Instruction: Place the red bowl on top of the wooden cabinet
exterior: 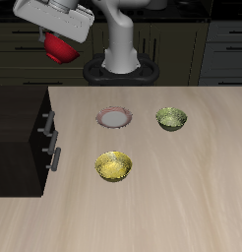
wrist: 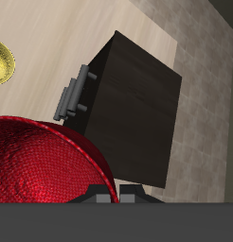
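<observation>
Up in the top left of the exterior frame, the end effector [exterior: 60, 41] is clamped on the red bowl [exterior: 61, 48], holding it in the air above the wooden cabinet [exterior: 22, 133] at the left edge. On the worktop [exterior: 182, 187] sit a plate [exterior: 114, 118], a yellow bowl [exterior: 114, 165] and an olive-green bowl [exterior: 171, 119].

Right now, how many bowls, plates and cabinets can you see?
Bowls: 3 – red bowl in the gripper, yellow bowl, green bowl
Plates: 1 – plate
Cabinets: 1 – cabinet
Total: 5
</observation>
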